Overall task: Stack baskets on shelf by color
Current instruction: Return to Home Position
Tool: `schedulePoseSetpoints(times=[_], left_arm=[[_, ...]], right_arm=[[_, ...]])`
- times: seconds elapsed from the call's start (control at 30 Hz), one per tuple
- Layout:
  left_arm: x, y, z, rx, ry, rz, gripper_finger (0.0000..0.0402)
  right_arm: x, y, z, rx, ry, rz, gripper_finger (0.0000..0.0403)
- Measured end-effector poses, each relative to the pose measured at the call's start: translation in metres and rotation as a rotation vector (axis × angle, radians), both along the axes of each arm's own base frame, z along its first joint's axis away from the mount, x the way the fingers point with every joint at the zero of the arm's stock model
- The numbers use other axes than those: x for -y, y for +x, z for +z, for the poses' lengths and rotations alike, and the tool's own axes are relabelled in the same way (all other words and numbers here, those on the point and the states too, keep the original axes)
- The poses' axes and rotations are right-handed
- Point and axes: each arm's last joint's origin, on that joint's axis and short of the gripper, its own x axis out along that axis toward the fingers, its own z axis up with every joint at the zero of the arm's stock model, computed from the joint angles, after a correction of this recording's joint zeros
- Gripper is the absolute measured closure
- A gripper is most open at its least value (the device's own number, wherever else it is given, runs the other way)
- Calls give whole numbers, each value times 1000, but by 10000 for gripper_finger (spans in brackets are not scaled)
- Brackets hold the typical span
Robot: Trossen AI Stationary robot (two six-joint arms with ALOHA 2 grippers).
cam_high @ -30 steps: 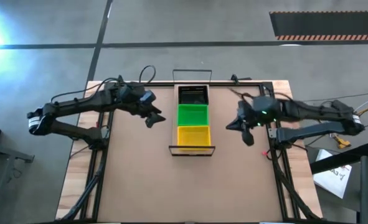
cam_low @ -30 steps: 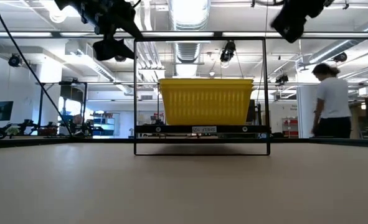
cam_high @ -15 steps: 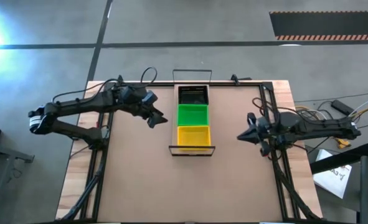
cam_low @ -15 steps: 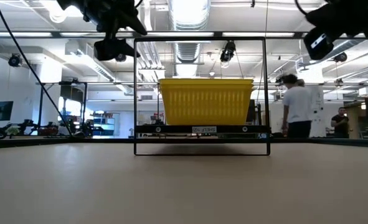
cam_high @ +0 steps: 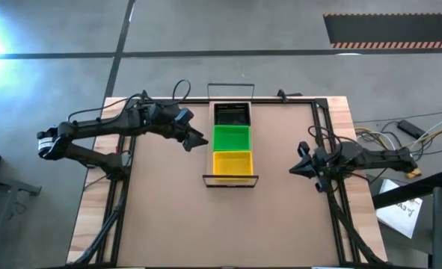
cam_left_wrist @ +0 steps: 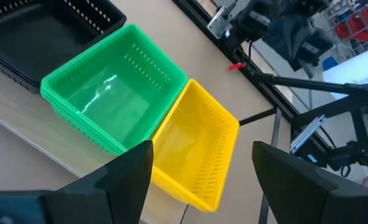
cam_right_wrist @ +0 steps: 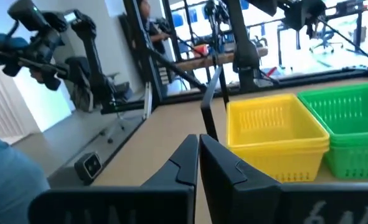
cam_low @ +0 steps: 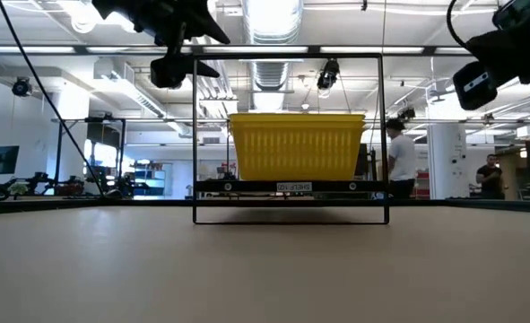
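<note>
I saw yellow plastic baskets (cam_high: 232, 163), green plastic baskets (cam_high: 231, 137) and black plastic baskets (cam_high: 231, 114) in a row on the narrow light-wood shelf (cam_low: 336, 187). My left tool (cam_high: 198, 140) hung partly open close beside the shelf. My right tool (cam_high: 295, 168) was pinched together, well away from the shelf, above the brown desk (cam_high: 168, 209).

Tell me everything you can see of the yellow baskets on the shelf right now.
The yellow baskets are bright plastic, rectangular and open-topped, with slotted walls and a rolled rim. Doubled rims in the right wrist view suggest they are nested. They sit upright and level at the shelf's near end, one side against the green baskets, and look empty inside. The left gripper, open, and the right gripper, shut, hang clear of them on either side.
</note>
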Motion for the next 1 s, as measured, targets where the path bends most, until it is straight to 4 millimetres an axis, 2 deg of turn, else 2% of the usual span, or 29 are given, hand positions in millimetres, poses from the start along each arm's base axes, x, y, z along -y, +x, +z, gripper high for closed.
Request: schedulePoseSetpoints(times=[0.13,0.4,0.53,0.67,0.8,0.9,1.0], left_arm=[[-1,0,1,6,12,17,143],[-2,3,2,52,88,-5,144],[-2,1,11,115,209,-33,162],[2,-11,22,162,330,-77,217],[9,-34,25,214,446,-111,311],[15,-57,17,275,487,-107,383],[22,-81,8,389,533,-84,391]], right_arm=[[0,5,-15,33,6,1,394],[2,6,-17,24,-48,-95,394],[5,7,-20,-26,38,-180,394],[5,8,-21,-54,101,-192,394],[5,9,-22,-63,112,-192,394],[5,9,-22,-65,112,-192,394],[5,9,-22,-65,112,-192,394]])
